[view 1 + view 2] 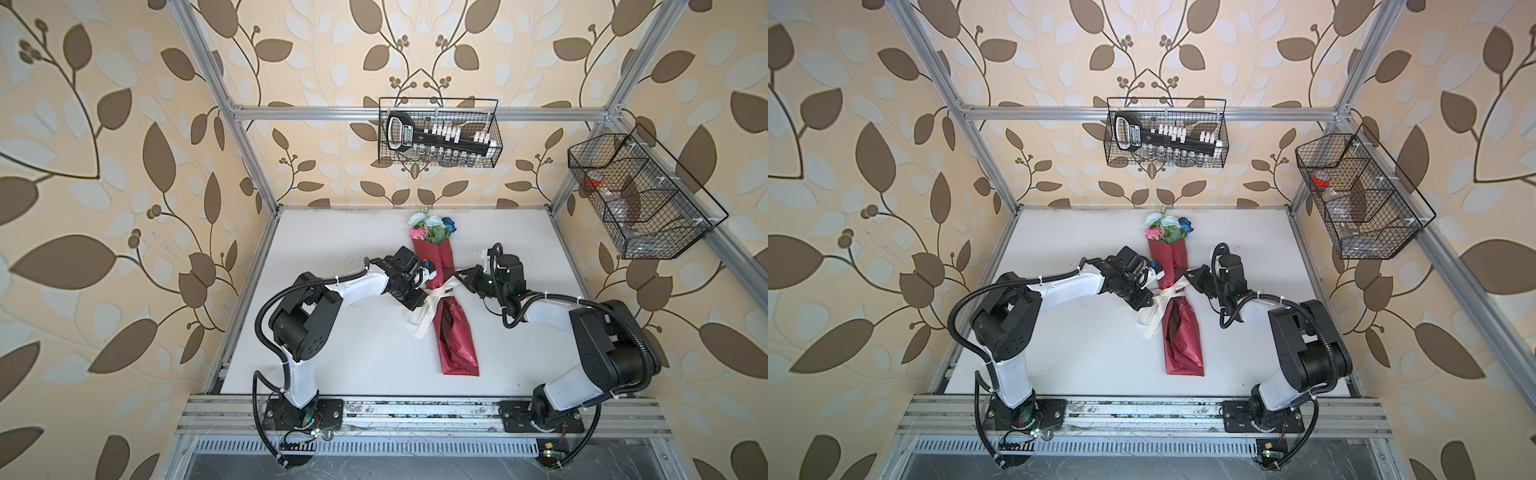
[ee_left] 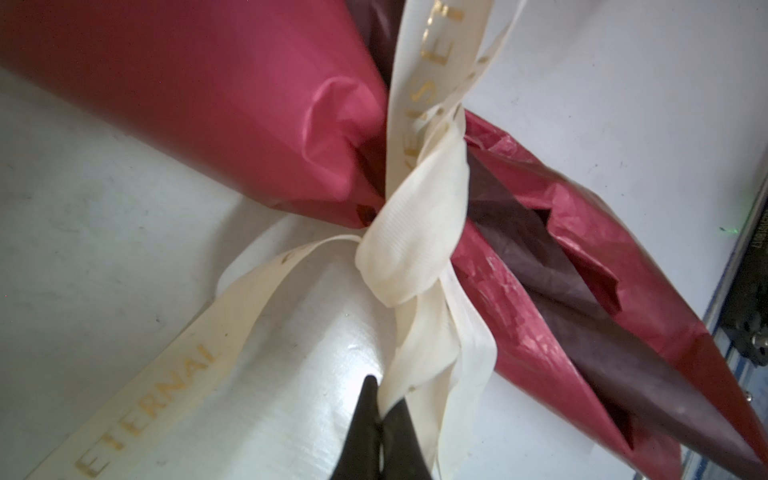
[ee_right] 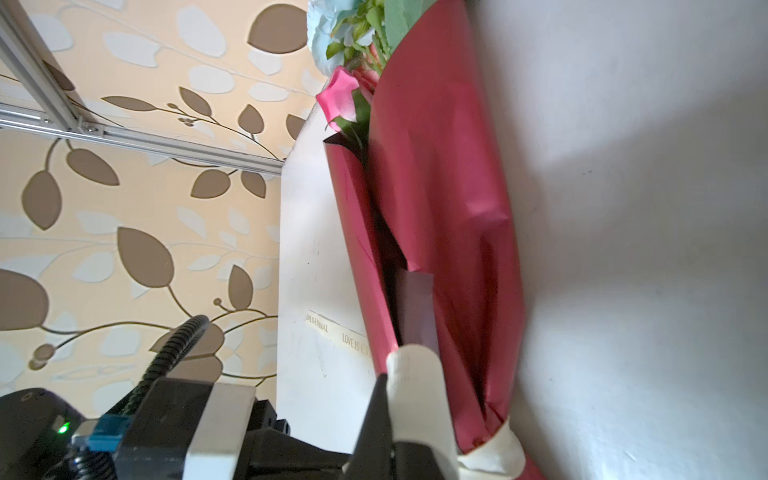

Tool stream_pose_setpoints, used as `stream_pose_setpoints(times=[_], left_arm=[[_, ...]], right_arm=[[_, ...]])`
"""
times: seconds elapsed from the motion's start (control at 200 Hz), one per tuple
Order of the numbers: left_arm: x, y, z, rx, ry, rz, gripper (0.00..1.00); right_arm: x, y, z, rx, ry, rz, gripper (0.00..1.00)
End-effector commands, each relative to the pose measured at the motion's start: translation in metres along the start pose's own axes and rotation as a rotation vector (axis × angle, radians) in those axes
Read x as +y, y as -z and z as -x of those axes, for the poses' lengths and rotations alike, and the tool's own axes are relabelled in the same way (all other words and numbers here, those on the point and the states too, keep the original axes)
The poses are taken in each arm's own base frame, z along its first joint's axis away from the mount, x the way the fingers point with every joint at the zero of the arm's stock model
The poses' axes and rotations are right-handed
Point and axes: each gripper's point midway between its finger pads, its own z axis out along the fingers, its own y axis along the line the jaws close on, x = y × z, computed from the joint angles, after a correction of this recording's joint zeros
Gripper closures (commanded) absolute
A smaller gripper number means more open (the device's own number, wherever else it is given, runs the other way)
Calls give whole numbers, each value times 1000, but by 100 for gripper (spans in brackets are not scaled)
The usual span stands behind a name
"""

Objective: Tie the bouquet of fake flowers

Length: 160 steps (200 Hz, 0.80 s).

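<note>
Your left fingers [image 2: 365, 432] are pinched shut on one tail of the cream ribbon [image 2: 415, 232], and your right fingers [image 3: 376, 415] on the other. Pull both outward evenly and low to seat the knot. The bouquet of fake flowers [image 1: 428, 230] lies mid-surface [image 1: 332, 353] between them, its long axis front-to-back and its blooms toward the back wall.

The left arm [image 1: 357, 284] and right arm [image 1: 548, 313] share one build: smooth white shells between bulky black joint housings, each trailed by a black corrugated cable [image 1: 256, 322] cinched with white zip ties. Behind the left pincer [image 2: 380, 419] (tapered matte-black fingers [image 2: 363, 440]) sits a blue connector [image 3: 109, 430]; behind the right pincer [image 1: 462, 275], a green light [image 1: 515, 286]. Each has a black screwed base plate [image 1: 332, 411].
</note>
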Motion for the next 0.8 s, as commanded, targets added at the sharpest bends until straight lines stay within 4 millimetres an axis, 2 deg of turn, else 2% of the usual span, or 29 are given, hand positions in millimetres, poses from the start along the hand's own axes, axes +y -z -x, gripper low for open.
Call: stream_pose_setpoints(times=[0.0,0.255,0.45,0.795], left_arm=[[-2,14,10,-19,101,-25,100],[16,4,1,15,291,-5,100],[20,0,2,17,350,7,100],[34,-7,-24,63,513,85,100]], right_arm=[[-11,9,14,-37,42,-87,100],[-39,13,14,-4,89,-232,100],[-55,11,10,18,113,-296,100],[-80,22,28,-54,199,-468,100]])
